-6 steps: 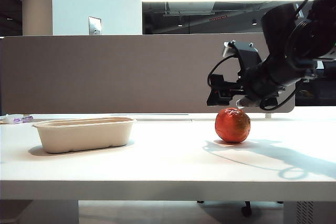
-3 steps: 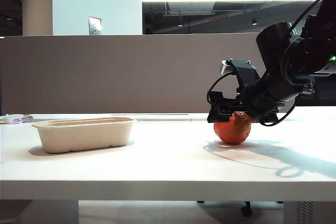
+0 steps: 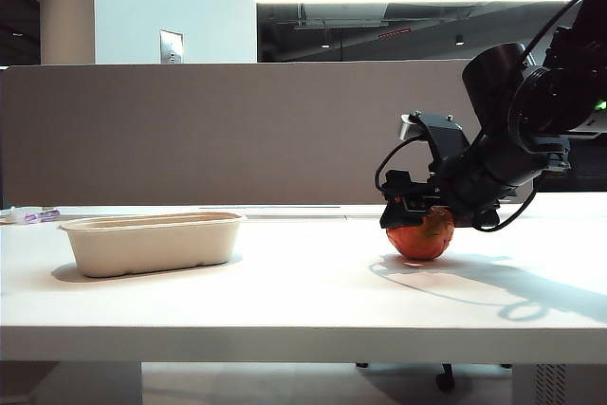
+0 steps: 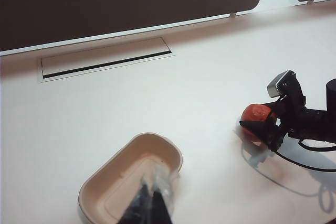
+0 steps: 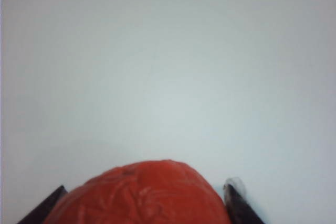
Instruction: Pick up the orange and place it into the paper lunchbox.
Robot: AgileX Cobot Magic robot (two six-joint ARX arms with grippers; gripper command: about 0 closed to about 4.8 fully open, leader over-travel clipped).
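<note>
Over on the left of the exterior view, the lunchbox sits on the white table, open side up, nothing inside it. The left gripper hangs above the lunchbox's near end; seen from its wrist camera, the fingers are pressed together into one dark point and carry nothing. Moving right, at about three o'clock from the lunchbox and well apart from it, here's the orange, resting on the table in front of the grey partition. The right gripper is down on top of it, arm reaching in from two o'clock. The wrist view shows the orange between the two dark fingertips, one at either side. Whether they're pinching the skin or just flanking it, I cannot tell.
</note>
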